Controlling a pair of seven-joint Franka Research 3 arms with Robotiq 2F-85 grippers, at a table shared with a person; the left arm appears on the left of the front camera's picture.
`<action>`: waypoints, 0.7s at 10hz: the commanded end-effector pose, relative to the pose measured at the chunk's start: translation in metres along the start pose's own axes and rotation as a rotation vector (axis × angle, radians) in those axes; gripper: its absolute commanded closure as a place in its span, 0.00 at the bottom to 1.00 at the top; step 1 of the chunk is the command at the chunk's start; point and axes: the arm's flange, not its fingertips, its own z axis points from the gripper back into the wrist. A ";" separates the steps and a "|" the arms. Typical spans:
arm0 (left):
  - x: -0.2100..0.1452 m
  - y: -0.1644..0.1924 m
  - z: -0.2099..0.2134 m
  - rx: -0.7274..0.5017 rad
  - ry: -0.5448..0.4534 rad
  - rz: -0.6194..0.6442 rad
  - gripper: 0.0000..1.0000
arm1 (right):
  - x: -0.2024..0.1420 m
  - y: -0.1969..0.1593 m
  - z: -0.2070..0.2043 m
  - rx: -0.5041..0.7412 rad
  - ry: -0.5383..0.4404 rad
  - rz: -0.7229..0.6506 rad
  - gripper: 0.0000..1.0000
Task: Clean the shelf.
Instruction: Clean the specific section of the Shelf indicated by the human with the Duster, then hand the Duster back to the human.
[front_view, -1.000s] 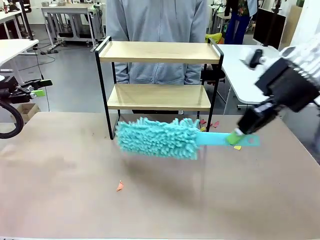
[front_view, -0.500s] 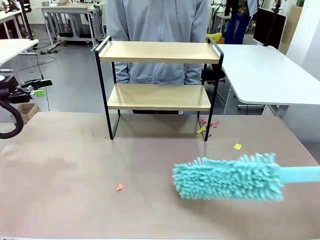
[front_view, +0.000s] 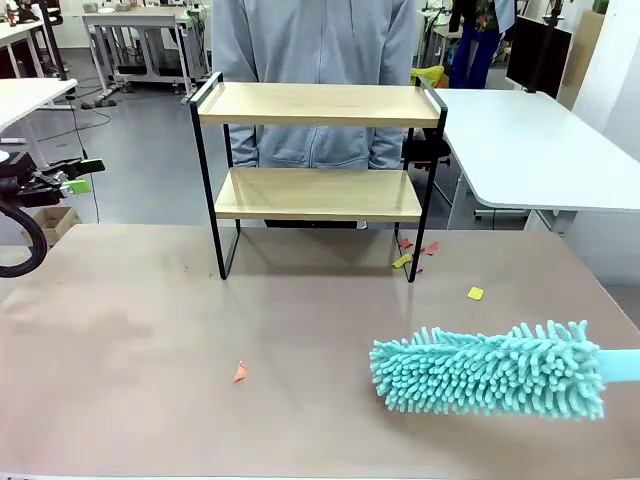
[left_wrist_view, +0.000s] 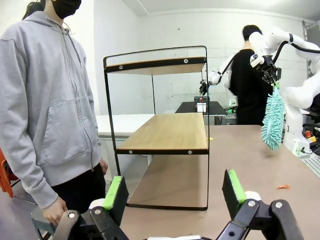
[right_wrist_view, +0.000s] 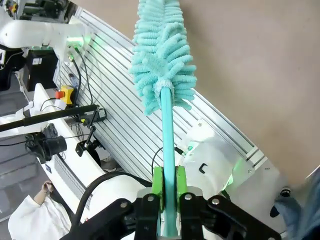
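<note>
Duster (front_view: 490, 370), teal, now pulled back from the shelf (front_view: 318, 104) to near table edge. Right gripper (right_wrist_view: 169, 186) clamped on its handle; left gripper (left_wrist_view: 172, 192) open, idle. Shelf upright at far side. Step: withdrawing; next probably setting the duster down.

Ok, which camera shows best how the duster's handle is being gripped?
The right wrist view: the right gripper is shut on the duster's handle. The left wrist view shows it small and far off, hanging. The front view shows mostly the fluffy head.
</note>
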 end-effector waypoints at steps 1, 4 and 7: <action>0.003 -0.001 -0.002 -0.001 0.000 -0.003 0.00 | 0.006 0.003 -0.001 0.009 -0.013 -0.008 0.87; 0.003 -0.001 -0.002 -0.001 0.000 -0.003 0.00 | 0.006 0.003 -0.001 0.009 -0.013 -0.008 0.87; 0.003 -0.001 -0.002 -0.001 0.000 -0.003 0.00 | 0.006 0.003 -0.001 0.009 -0.013 -0.008 0.87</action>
